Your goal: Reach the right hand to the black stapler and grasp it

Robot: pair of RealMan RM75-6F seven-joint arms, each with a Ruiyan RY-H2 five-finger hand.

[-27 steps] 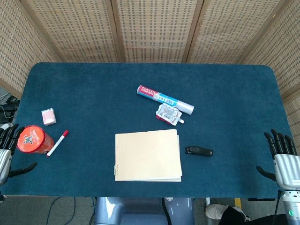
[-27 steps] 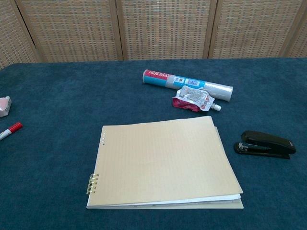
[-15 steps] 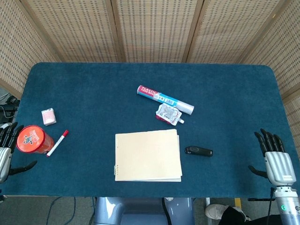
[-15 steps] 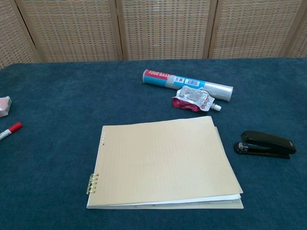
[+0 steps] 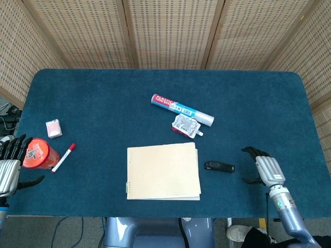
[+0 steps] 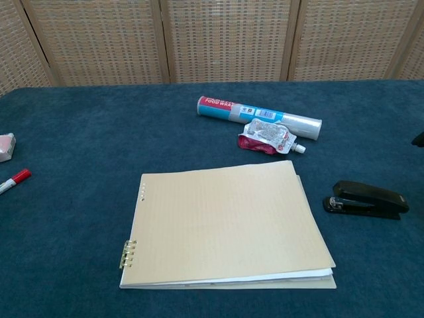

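The black stapler (image 5: pixel 219 166) lies flat on the blue table just right of the notepad, and the chest view shows the stapler (image 6: pixel 366 199) at its right side. My right hand (image 5: pixel 265 168) hovers a short way to the stapler's right, apart from it, fingers spread and holding nothing. In the chest view only a dark tip of the right hand (image 6: pixel 419 138) pokes in at the right edge. My left hand (image 5: pixel 9 173) sits at the table's front left corner, open, beside the red can.
A tan spiral notepad (image 5: pixel 163 170) lies front centre. Behind it are a plastic-wrap roll (image 5: pixel 182 110) and a crumpled pouch (image 5: pixel 186 125). At the left stand a red can (image 5: pixel 37 153), a red-capped marker (image 5: pixel 63 157) and a pink eraser (image 5: pixel 54 128).
My right hand has swung in from the table's front right corner leftward, toward the stapler. The left hand has shifted slightly inward. The stapler has not moved.
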